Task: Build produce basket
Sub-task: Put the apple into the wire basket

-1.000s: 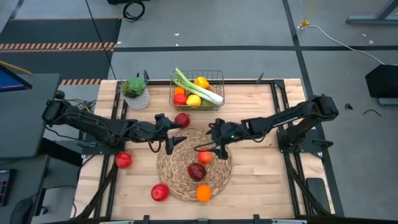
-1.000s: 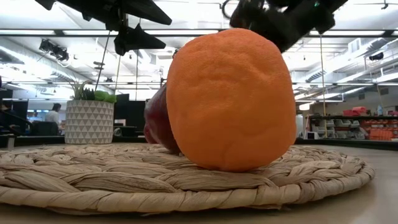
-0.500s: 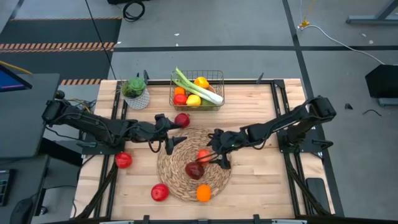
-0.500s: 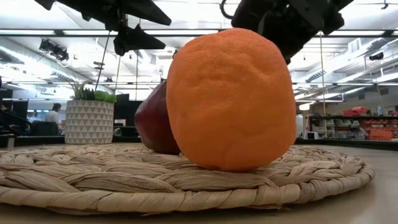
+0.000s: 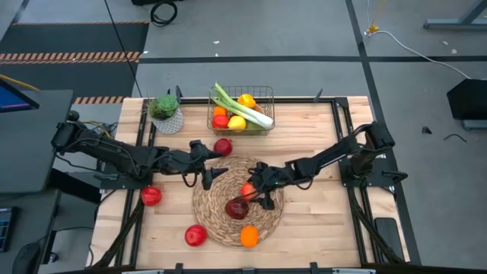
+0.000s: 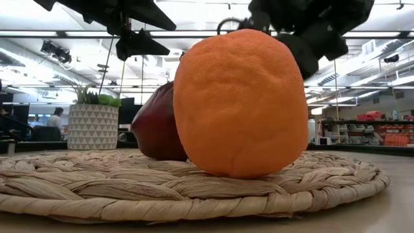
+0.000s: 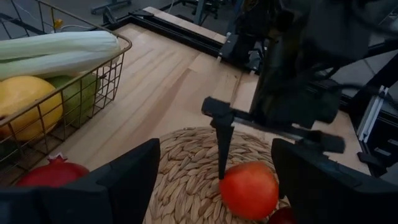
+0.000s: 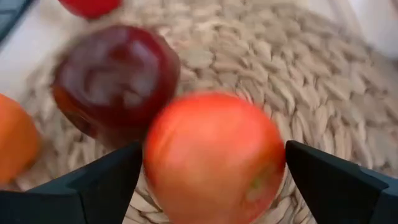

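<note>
The wire basket (image 5: 241, 111) at the table's far edge holds a leek, a lemon, oranges and other produce. A round straw mat (image 5: 221, 221) lies mid-table. On it rest a red-orange apple (image 5: 247, 189), a dark red apple (image 5: 236, 208) and an orange (image 5: 249, 237). My right gripper (image 5: 254, 191) is open and low over the mat, with a finger on either side of the red-orange apple (image 8: 214, 143). My left gripper (image 5: 209, 173) is open and empty above the mat's far left edge. My right gripper has its fingers (image 8: 112, 180) on either side of the red-orange apple, coming slanting down from the table's right. I cannot tell whether they touch it. The apple rests on the mat.
Red fruits lie on the table left of the mat (image 5: 151, 195), at its near left (image 5: 195, 235) and at its far edge (image 5: 222, 147). A white pot with a green plant (image 5: 165, 114) stands left of the basket. The orange (image 6: 239, 103) fills the low view.
My right gripper has gone toward the table's near edge and down over the mat, and now has the red-orange apple between its open fingers. The dark red apple has shifted a little toward the table's left. My left arm has kept still.
</note>
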`<state>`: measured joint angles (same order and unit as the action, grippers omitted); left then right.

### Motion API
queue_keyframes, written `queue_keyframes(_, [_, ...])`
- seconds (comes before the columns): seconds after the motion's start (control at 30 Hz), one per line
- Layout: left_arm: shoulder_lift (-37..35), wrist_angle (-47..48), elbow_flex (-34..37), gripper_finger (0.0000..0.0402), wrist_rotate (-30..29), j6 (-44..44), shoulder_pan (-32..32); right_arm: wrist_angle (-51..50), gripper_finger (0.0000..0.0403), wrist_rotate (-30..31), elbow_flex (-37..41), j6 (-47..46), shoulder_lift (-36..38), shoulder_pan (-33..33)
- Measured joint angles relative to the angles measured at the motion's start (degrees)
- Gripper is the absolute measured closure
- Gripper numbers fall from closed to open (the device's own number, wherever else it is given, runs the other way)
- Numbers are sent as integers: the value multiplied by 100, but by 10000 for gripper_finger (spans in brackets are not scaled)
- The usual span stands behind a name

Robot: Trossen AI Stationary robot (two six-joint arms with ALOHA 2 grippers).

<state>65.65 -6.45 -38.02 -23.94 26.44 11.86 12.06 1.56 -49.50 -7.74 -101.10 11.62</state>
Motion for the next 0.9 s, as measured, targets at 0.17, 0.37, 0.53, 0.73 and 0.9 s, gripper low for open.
queue_keyframes(0.17, [0, 7, 0, 88, 1, 6, 1, 87, 3, 94, -13, 4, -182, -6])
queue_keyframes(0.37, [0, 43, 0, 88, 1, 5, 0, -143, 14, 224, 4, 63, 67, -57])
queue_keyframes(0.53, [0, 49, 0, 88, 1, 34, 0, -537, 29, 952, 4, 275, 565, -66])
queue_keyframes(0.73, [0, 52, 0, 88, 1, 37, 0, -412, 26, 2145, 4, 1238, 1455, -203])
queue_keyframes(0.9, [0, 89, 0, 88, 2, 42, 1, 96, 26, 3205, 4, 2394, 2148, -577])
